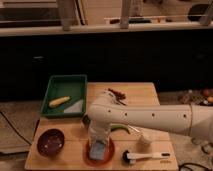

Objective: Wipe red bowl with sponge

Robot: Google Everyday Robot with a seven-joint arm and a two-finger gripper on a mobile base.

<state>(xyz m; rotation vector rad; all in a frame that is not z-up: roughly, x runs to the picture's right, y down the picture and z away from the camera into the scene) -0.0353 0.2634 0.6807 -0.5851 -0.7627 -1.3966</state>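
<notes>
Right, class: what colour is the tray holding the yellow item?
Green tray, clearest in the camera view; the gripper is down over the red bowl.

The claw (98,142), over the red bowl (89,157), hides part of the sponge (99,150).

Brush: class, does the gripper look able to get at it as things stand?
Probably yes. The gripper is over the red bowl and sponge; the brush lies close beside that bowl on the table, with nothing between them.
</notes>
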